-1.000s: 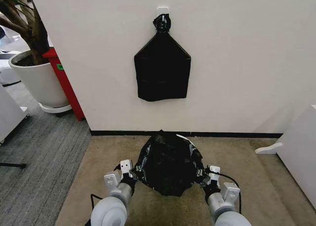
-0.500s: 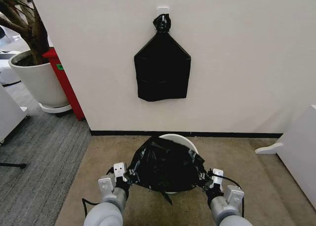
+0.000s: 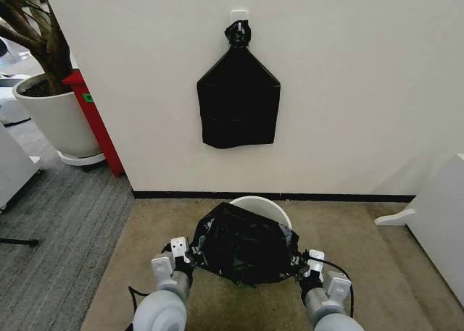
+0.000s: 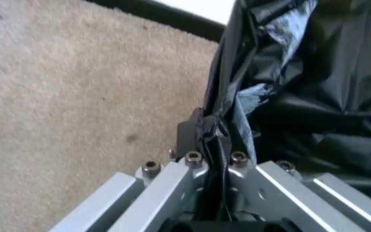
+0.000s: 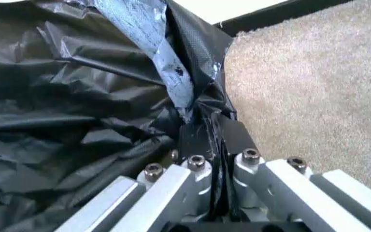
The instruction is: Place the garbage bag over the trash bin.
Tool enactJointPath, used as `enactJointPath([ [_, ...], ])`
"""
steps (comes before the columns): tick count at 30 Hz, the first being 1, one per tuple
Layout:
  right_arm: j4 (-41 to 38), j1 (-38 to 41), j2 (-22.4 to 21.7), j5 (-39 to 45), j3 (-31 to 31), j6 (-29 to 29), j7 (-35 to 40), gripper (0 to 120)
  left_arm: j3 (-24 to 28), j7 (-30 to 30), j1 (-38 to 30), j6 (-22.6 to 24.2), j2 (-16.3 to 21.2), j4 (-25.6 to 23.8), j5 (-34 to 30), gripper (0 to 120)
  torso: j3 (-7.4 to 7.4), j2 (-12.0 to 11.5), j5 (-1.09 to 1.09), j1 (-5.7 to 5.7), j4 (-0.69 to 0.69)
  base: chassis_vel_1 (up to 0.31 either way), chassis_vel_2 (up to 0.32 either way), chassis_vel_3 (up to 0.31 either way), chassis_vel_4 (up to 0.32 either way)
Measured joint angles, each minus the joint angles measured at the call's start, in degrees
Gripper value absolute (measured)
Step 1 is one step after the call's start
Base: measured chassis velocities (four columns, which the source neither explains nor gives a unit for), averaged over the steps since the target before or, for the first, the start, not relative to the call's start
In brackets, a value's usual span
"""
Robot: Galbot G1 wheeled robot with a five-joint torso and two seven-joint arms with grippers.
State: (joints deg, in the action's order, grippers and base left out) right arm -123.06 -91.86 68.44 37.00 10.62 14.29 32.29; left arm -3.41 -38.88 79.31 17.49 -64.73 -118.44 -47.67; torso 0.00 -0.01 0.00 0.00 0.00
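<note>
The garbage bag hangs stretched between the 2 grippers low over the beige carpet, near the wall's dark baseboard, and it covers the near side of the trash bin, whose white far rim shows above the black film. The left gripper is at the bag's left edge; in the left wrist view its jaws are closed almost fully, with a bunched fold of the film pinched between the pads. The right gripper is at the opposite edge, and the right wrist view shows it clamped the same way on a twisted pleat of plastic. Judging by the sag and crinkle, the bag is very light, soft and slick, with no stiffness of its own, so it will take whatever shape the 2 holds give it and could slide out of a loose pinch or tear if pulled hard across the rim. The sensible place to hold it is at the mouth hem on 2 opposite sides, roughly where it is gripped now, keeping the opening spread wider than the bin. The mouth does not yet appear to be seated around the whole rim. A flat black bag bundle hangs on the wall above, well apart.
</note>
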Motion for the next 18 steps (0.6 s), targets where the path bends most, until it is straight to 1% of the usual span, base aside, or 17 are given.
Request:
enactJointPath([
  [1, 0.0, 0.0, 0.0, 0.0, 0.0, 0.0, 0.0, 0, 0.0, 0.0, 0.0, 0.0, 0.0, 0.0, 0.0, 0, 0.0, 0.0, 0.0, 0.0, 0.0, 0.0, 0.0, 0.0, 0.0],
  [8, 2.47, 1.73, 0.57, -0.69, 0.04, -0.81, -0.62, 0, 0.36, 2.28, -2.77, -1.7, -2.15, 5.13, 0.88, 0, 0.0, 0.0, 0.0, 0.0, 0.0, 0.0, 0.0, 0.0, 0.0],
  [9, 2.47, 1.73, 0.57, -0.69, 0.04, -0.81, -0.62, 0, 0.36, 2.28, -2.77, -1.7, -2.15, 5.13, 0.88, 0, 0.0, 0.0, 0.0, 0.0, 0.0, 0.0, 0.0, 0.0, 0.0],
  [14, 4.05, 2.99, 0.84, -0.8, 0.35, -1.11, -0.99, 0, 0.86, 3.72, -5.02, -2.88, -2.89, 8.61, 1.89, 0, 0.0, 0.0, 0.0, 0.0, 0.0, 0.0, 0.0, 0.0, 0.0],
  [18, 4.32, 3.12, 0.94, -0.83, 0.39, -1.15, -1.11, 0, 0.94, 3.97, -5.36, -3.02, -2.94, 9.19, 1.99, 0, 0.0, 0.0, 0.0, 0.0, 0.0, 0.0, 0.0, 0.0, 0.0],
])
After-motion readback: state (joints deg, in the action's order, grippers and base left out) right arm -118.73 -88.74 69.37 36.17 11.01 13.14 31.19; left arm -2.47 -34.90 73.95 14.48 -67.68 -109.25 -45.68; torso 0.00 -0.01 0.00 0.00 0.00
